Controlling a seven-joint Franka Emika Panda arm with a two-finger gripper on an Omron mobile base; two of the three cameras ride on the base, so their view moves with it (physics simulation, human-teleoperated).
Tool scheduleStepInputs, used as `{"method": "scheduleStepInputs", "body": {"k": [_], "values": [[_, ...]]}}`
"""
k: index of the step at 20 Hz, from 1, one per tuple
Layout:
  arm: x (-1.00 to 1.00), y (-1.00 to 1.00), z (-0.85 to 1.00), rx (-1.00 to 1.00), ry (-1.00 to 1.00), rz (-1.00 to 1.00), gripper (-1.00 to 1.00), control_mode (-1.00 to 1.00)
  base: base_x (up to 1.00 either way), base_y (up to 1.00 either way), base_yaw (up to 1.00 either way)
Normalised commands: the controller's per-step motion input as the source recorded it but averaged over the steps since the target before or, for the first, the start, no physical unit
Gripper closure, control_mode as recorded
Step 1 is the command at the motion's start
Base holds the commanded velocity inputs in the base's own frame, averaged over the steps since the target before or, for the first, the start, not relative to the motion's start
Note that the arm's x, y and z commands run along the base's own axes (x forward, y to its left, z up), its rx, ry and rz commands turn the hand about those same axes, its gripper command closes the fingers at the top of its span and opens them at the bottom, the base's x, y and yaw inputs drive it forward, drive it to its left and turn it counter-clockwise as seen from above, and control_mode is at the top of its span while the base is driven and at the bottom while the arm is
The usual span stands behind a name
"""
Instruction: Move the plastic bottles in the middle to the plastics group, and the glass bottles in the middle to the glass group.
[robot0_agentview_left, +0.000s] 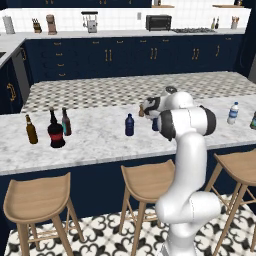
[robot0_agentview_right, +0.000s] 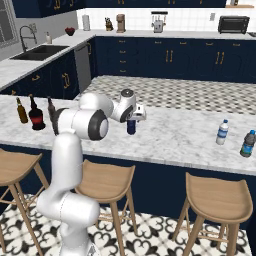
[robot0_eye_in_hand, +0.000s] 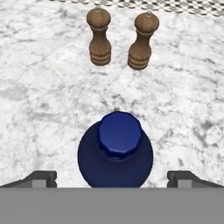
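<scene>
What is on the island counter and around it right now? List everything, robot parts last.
blue bottles: two, solid dark blue, mid counter, one right under the tool
round bottle: one, black with red band, left end of counter
slim bottles: two, one amber, one dark, either side of the round bottle
clear bottle: one, pale with blue label, right end of counter
dark bottle: one, blue cap, beside the clear bottle
pepper mills: two, brown wood, upright behind the blue bottle under the tool
counter: one, white marble
stools: three, wood, in front of the counter
tool: one, jaws open, a fingertip on each side of the blue bottle under it, not gripping
</scene>
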Motion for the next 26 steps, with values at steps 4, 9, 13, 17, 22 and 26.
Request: {"method": "scheduleStepInputs", "body": {"k": [4, 9, 13, 17, 22, 26], "values": [[0.20, 0.00, 0.00, 0.00, 0.00, 0.00, -1.00, -1.00, 0.00, 0.00, 0.00], [0.18, 0.00, 0.00, 0.00, 0.00, 0.00, -1.00, -1.00, 0.00, 0.00, 0.00], [0.00, 0.00, 0.00, 0.00, 0.00, 0.00, 1.00, -1.00, 0.00, 0.00, 0.00], [0.00, 0.00, 0.00, 0.00, 0.00, 0.00, 1.00, -1.00, 0.00, 0.00, 0.00], [-0.40, -0.23, 0.10, 0.00, 0.00, -0.05, 1.00, -1.00, 0.00, 0.00, 0.00], [-0.55, -0.54, 0.35, 0.00, 0.02, -0.16, 1.00, -1.00, 0.00, 0.00, 0.00]]}}
